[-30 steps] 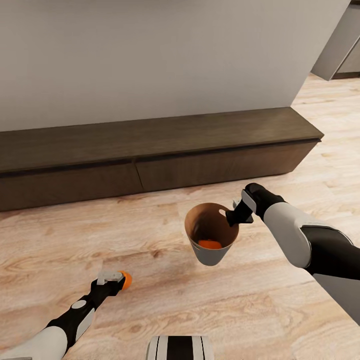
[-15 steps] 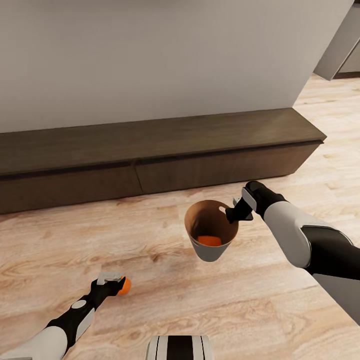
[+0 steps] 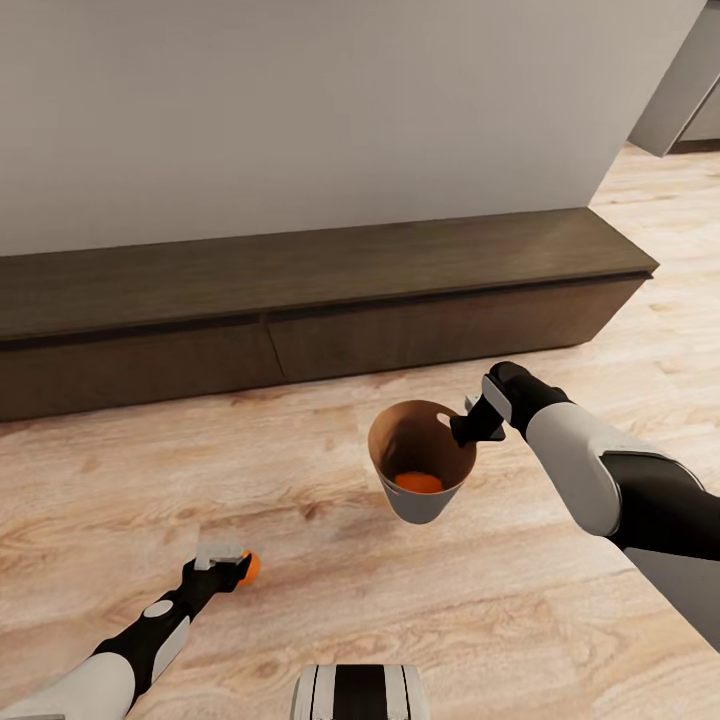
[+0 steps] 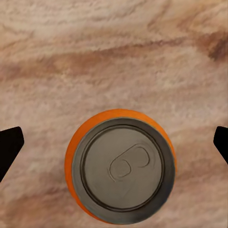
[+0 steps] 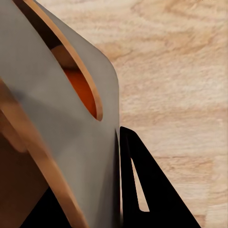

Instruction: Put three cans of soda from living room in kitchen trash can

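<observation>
We see the right pincer (image 3: pixel 468 428) closed on the rim of the bin (image 3: pixel 424 505), one finger (image 5: pixel 142 190) lying flat against the grey outer wall; the bin hangs clear of the wood floor (image 3: pixel 520 610), tilted so that its brown inside faces the head camera. One orange can (image 3: pixel 418 482) lies at the bottom of the bin, and in the right wrist view its orange side (image 5: pixel 80 88) shows through a cut-out in the bin wall (image 5: pixel 57 142). The left pincer (image 3: pixel 228 566) is low over the floor with a second orange can (image 3: pixel 249 568) at its tips. In the left wrist view this can (image 4: pixel 121 166) is seen end-on, grey lid and pull tab facing the camera, between two dark fingertips (image 4: pixel 9 149) that stand wide apart at either side and do not touch it, so the left pincer is open. We cannot tell whether this can rests on the floor. A long low dark-brown cabinet (image 3: pixel 300 300) runs along the pale wall (image 3: pixel 300 110) behind both arms, well apart from the bin.
</observation>
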You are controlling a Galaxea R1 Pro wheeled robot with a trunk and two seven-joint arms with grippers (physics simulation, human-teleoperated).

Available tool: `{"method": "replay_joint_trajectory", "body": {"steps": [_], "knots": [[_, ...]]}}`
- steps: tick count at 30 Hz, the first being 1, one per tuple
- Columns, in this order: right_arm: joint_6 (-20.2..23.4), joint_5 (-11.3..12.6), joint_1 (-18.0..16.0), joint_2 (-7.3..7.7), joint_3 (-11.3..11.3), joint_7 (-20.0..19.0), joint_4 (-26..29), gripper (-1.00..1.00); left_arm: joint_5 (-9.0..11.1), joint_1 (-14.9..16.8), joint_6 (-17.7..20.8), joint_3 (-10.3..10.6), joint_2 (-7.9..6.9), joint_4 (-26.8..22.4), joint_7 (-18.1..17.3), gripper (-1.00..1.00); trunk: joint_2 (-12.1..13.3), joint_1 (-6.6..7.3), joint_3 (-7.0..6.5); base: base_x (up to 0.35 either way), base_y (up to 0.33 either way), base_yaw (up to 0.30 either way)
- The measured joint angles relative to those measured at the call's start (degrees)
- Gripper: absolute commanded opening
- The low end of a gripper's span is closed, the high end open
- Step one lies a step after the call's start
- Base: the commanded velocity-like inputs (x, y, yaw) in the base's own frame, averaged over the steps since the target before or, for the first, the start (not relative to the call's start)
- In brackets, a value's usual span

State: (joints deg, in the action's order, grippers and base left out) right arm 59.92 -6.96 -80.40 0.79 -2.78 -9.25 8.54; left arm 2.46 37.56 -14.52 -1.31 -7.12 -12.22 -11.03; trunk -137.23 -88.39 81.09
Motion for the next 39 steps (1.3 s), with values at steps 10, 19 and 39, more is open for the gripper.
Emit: {"method": "replay_joint_trajectory", "body": {"steps": [10,19,39], "knots": [[0.01,0.12,0.0,0.17,-0.1,-0.01,-0.02,-1.0,-0.06,-0.01,-0.06,0.06,0.4,-0.03,-0.31,1.0,0.0,0.0,0.0,0.0,0.0,0.0],[0.01,0.13,0.01,0.27,-0.04,-0.01,0.02,-1.0,-0.09,0.02,0.01,0.08,0.44,0.0,-0.39,1.0,-3.19,-1.76,1.43,0.0,0.0,0.0],[0.01,0.11,0.07,0.15,0.04,0.0,0.08,-1.0,-0.15,0.02,0.15,0.08,0.44,0.0,-0.39,1.0,-6.02,-3.32,2.92,0.0,0.0,0.0]]}}
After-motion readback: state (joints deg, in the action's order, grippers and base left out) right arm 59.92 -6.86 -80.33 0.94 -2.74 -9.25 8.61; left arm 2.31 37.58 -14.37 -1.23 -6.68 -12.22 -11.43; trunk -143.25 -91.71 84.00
